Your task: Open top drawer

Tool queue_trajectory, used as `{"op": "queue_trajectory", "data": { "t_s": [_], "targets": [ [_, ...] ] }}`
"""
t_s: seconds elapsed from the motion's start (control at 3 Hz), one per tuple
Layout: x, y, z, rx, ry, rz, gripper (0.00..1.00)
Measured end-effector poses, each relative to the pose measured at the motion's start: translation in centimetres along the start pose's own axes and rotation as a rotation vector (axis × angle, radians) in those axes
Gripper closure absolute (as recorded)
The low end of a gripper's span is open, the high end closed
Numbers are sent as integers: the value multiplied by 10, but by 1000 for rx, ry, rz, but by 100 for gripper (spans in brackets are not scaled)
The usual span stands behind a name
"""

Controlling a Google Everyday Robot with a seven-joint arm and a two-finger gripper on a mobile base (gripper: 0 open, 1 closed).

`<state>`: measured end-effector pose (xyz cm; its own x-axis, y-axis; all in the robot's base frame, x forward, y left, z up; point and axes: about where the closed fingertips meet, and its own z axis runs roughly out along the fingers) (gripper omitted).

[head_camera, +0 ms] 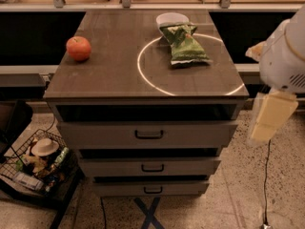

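The top drawer [147, 135] is the widest grey front, just under the brown cabinet top, with a small black bar handle [149, 134] at its centre. A dark gap shows above its front. Two narrower grey drawers [148, 167] sit below it. My gripper [270, 119], on a white arm with cream fingers, hangs at the right edge of the view, to the right of the cabinet at about the top drawer's height and apart from it. It holds nothing that I can see.
On the cabinet top lie a red apple [78, 48], a green chip bag [184, 46] and a white bowl [172, 19] behind it. A wire basket [35, 163] of items sits on a black frame at the left. A cable [265, 180] hangs at the right.
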<state>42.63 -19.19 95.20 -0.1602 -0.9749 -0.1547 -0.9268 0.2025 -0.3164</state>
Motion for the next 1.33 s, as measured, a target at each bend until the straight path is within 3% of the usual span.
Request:
{"op": "queue_trajectory", "data": {
  "t_s": [0.67, 1.0, 1.33],
  "targets": [
    [-50, 41, 50, 93, 42, -162, 0],
    [-73, 59, 85, 98, 70, -227, 0],
    [-94, 81, 122, 69, 88, -278, 0]
  ]
}}
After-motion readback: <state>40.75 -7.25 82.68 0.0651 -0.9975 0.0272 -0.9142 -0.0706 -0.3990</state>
